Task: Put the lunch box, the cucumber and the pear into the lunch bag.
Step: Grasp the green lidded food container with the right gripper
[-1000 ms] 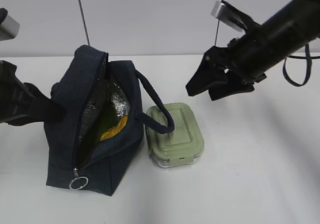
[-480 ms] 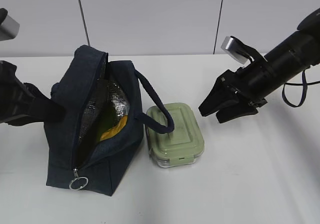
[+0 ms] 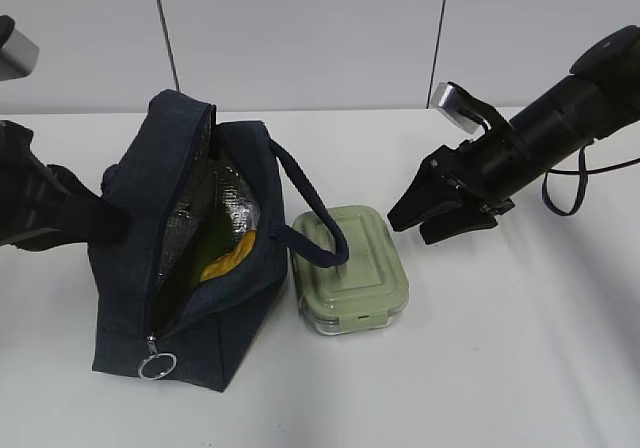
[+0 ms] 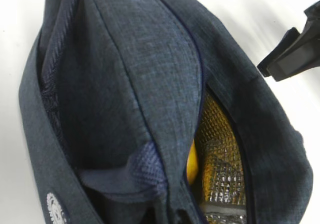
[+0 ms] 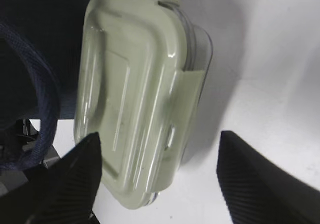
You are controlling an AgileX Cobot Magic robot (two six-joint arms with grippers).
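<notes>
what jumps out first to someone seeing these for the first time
The open navy lunch bag on the left of the table, silvery lining showing and something yellow and green inside. Right beside it sits the pale green lunch box, lid on, with the bag's handle draped over its edge. The right gripper hovers open just right of the box; the left arm is at the bag's left side.

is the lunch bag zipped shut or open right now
Open. The bag gapes along its top, showing silvery lining and something yellow inside; the zipper pull hangs at the near end.
</notes>
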